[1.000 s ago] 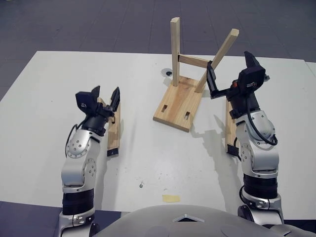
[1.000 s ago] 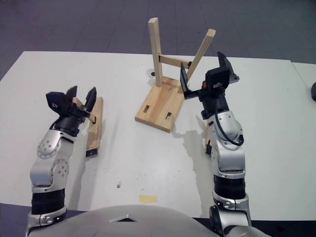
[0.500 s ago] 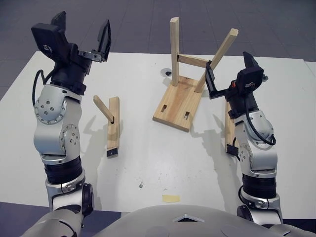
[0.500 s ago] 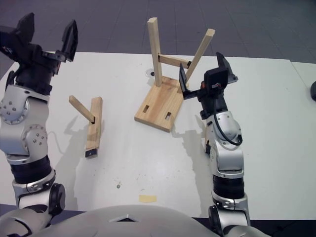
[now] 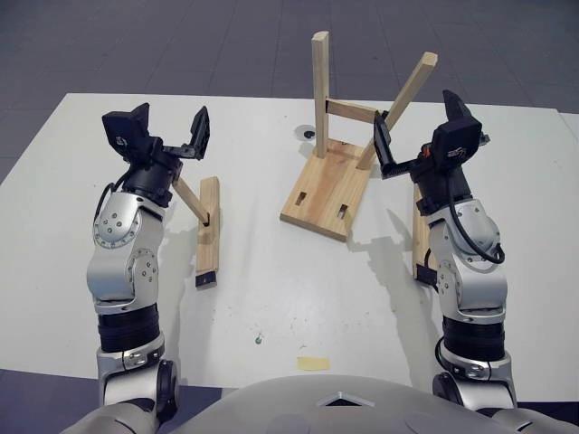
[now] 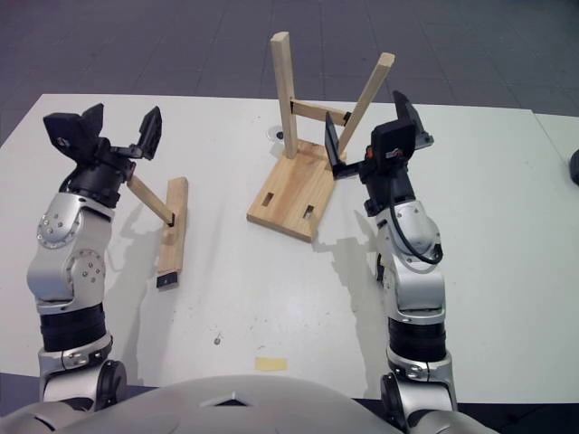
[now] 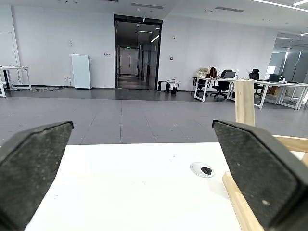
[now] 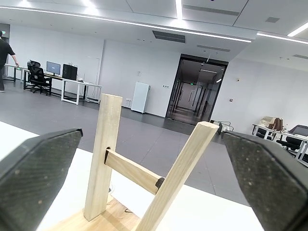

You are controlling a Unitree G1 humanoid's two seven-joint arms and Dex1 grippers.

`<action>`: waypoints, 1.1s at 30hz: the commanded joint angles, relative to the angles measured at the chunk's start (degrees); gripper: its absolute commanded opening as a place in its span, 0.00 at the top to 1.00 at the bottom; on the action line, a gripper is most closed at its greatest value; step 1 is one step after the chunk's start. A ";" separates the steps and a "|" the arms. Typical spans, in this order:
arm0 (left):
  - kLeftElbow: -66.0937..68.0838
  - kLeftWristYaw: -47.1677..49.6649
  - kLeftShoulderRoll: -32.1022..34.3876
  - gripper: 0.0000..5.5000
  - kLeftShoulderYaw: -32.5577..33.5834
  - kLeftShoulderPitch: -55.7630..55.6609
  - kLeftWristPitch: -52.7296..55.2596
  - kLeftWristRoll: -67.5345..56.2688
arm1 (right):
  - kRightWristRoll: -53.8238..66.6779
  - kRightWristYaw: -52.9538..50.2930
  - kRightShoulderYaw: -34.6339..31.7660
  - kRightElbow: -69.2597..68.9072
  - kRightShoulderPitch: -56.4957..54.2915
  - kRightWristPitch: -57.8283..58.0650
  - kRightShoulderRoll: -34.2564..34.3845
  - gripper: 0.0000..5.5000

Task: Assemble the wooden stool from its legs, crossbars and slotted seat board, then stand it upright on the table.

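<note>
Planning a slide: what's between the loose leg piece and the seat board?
Bare table from the leg piece to the seat board, seen in the left eye view.

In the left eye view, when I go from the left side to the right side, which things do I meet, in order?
left end effector → loose leg with crossbar → seat board → right end effector
</note>
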 commanded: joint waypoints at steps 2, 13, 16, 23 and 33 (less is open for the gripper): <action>-1.63 0.52 2.17 0.02 2.00 -5.24 0.69 -0.43 | 0.56 0.24 -0.32 -0.43 -0.96 0.40 0.09 0.02; 12.49 -3.25 -2.86 0.02 -4.56 2.13 -0.66 2.43 | 0.95 -0.01 0.14 -1.10 0.50 0.90 0.95 0.02; 15.32 -2.70 -2.47 0.02 -3.41 1.46 -2.38 3.01 | 1.03 -0.06 0.48 -1.19 0.72 1.11 1.29 0.02; 13.18 -2.72 -0.78 0.02 -0.76 -2.24 -1.24 0.93 | 0.43 -0.70 0.96 -1.31 1.35 0.76 2.21 0.02; -3.37 4.23 1.97 0.02 4.04 -10.01 12.22 -7.99 | -0.14 -0.71 1.56 -1.03 1.42 -0.21 2.56 0.02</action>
